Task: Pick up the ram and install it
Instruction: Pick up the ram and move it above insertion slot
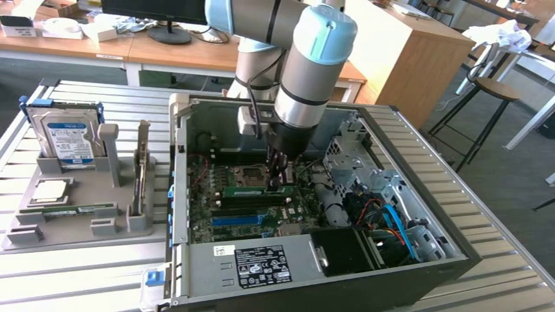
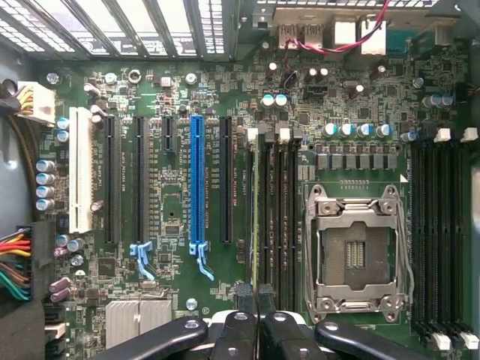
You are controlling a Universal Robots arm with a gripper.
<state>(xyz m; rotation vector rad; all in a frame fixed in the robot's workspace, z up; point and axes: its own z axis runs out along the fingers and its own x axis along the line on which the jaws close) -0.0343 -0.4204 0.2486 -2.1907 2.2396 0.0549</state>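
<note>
The arm [image 1: 303, 71] reaches down into the open computer box [image 1: 433, 170]. Its claw [image 1: 279, 182] is deep inside, right over the green board [image 1: 208, 195] at the bottom.

The claw is pinched tight on the ram [image 1: 251, 190]. The ram is a thin green stick. It stands on its edge in one of the long dark slots, just beside the square metal chip holder [image 1: 251, 174]. The claw grips the top edge of the ram, near the end toward the exterior view's right.

In the wrist view, the claw [image 2: 257, 300] has two black fingers [image 2: 241, 300] pressed close together. The ram [image 2: 258, 210] runs between them as a thin line (you see it from its top edge). It sits among the black slots, between the blue slot [image 2: 196, 180] and the chip holder [image 2: 356, 255]. I cannot tell if the ram is pushed all the way down.

Outside the box, on the exterior view's left, a grey tray [image 1: 78, 224] sits on the table. A silver hard drive [image 1: 65, 133] stands up in it, and a small square chip [image 1: 48, 190] lies flat in front of the drive. Both are well away from the claw.
</note>
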